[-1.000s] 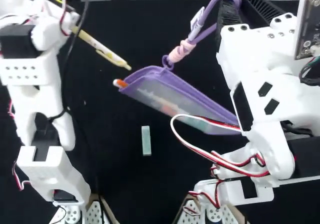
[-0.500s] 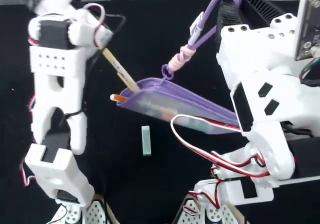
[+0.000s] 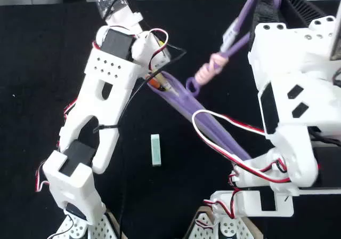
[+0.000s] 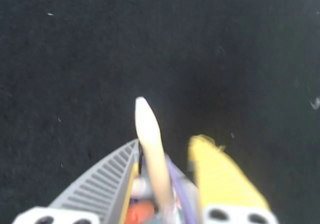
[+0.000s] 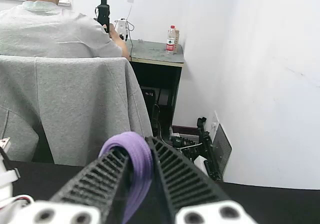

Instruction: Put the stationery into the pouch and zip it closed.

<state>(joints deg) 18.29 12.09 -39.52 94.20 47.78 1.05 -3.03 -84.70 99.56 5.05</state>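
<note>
Right gripper (image 5: 141, 156): pinches purple strap (image 5: 131, 151), suspends pouch (image 3: 178, 92) slanted above table (image 3: 42, 63). Left gripper (image 4: 167, 140): at pouch mouth with pen (image 4: 150, 134); opening to let it go. Pouch judged soft, light, floppy; best taken along its stiffer rim.

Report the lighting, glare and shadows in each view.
High view: even light, no shadows on the black table; the purple pouch reads plainly. Left wrist view: the pale pen stands out against the dark table, no glare. Right wrist view: bright white wall; pouch strap shaded in the right gripper.
</note>
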